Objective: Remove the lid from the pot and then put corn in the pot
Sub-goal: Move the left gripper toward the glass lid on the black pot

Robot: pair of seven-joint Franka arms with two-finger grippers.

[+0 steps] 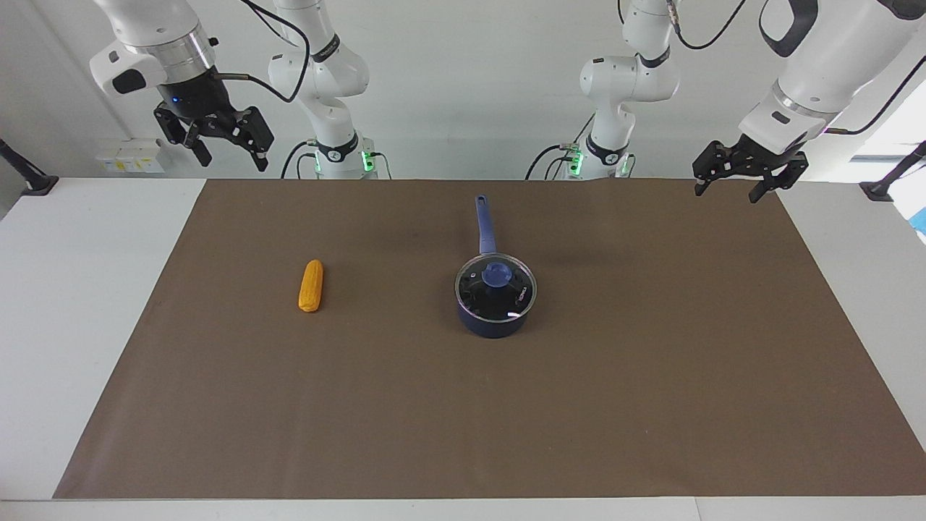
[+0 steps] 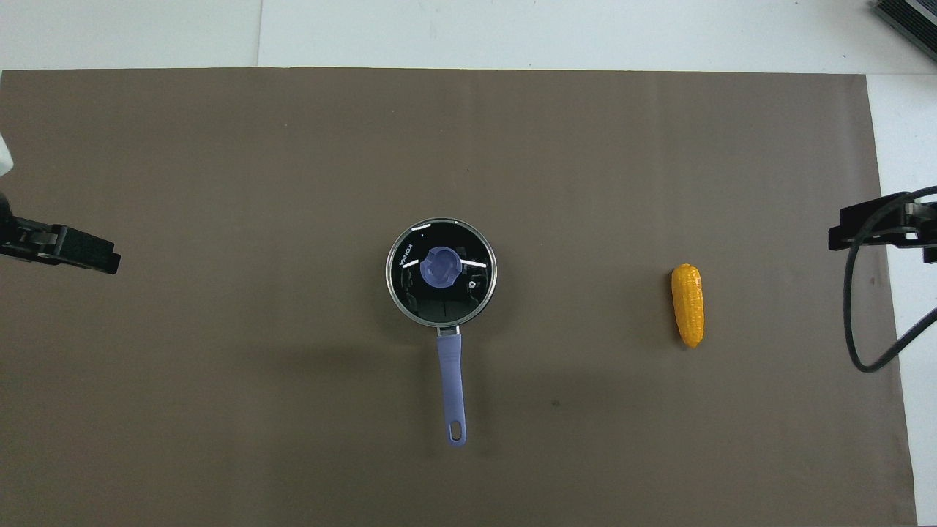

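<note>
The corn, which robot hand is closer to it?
Right. The right hand hangs up at the corn's end of the table; the left hand hangs at the other end, past the pot.

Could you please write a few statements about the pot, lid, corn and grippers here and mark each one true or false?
1. The lid sits on the pot. True.
2. The corn lies inside the pot. False: it lies on the brown mat, beside the pot toward the right arm's end of the table.
3. The pot's handle points toward the robots. True.
4. The left gripper holds the lid's knob. False: it is raised and open, holding nothing, over the mat's edge at its own end.
5. The right gripper is shut on the corn. False: it is raised, open and empty.
</note>
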